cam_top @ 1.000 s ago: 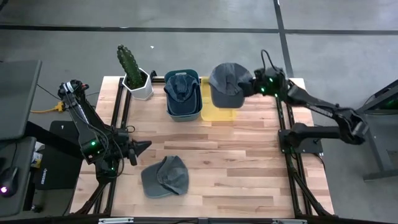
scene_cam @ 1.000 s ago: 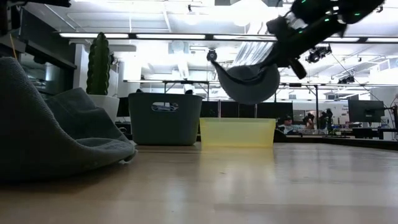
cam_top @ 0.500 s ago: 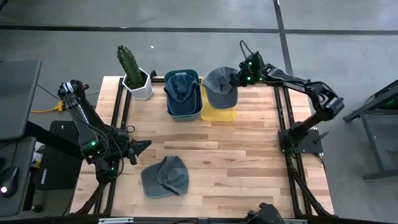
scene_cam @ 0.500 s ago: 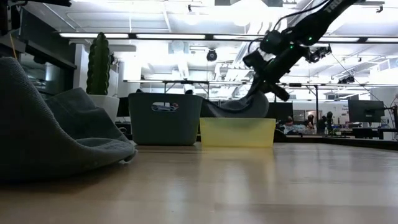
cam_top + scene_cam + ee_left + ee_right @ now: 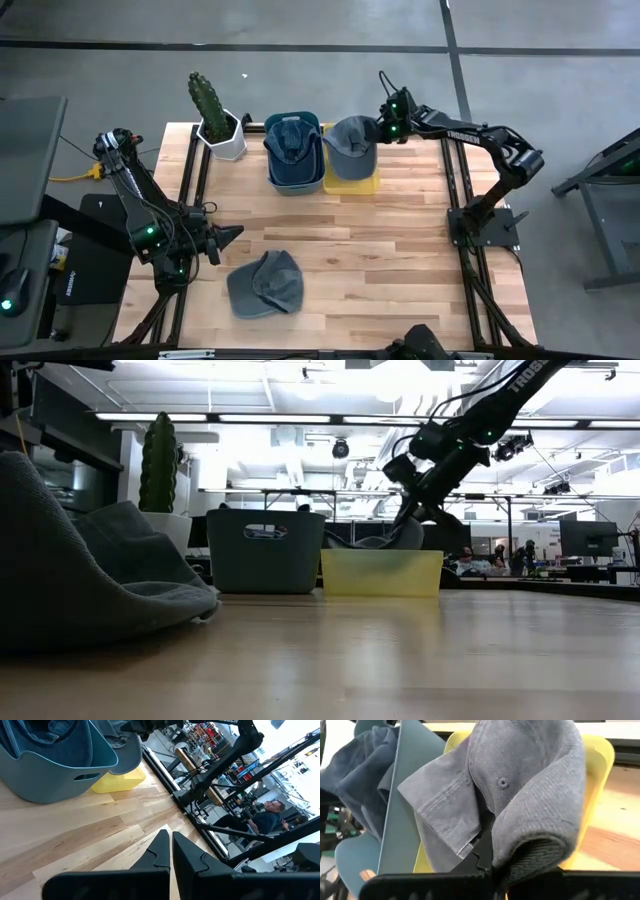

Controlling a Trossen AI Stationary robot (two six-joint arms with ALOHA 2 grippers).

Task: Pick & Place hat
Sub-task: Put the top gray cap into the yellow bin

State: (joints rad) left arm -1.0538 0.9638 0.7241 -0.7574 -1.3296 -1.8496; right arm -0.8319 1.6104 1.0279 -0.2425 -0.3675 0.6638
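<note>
Lowered since a second ago: grey hat (image 5: 352, 140) now partly inside the yellow bin (image 5: 352, 181) at the tabletop's far edge, pinched by the closed right gripper (image 5: 378, 130). Beside it, blue bin (image 5: 294, 172) holding a blue hat (image 5: 290, 137). Second grey hat (image 5: 265, 284) near the front edge. Left gripper (image 5: 235, 235) closed, empty, near the left edge.

In the right wrist view the grey cap (image 5: 520, 795) hides the jaws that pinch it and most of the yellow bin (image 5: 597, 770), while in the low view another grey cap (image 5: 90, 575), blurred and cut off at the edge, blocks the counter's (image 5: 400, 660) left side.
</note>
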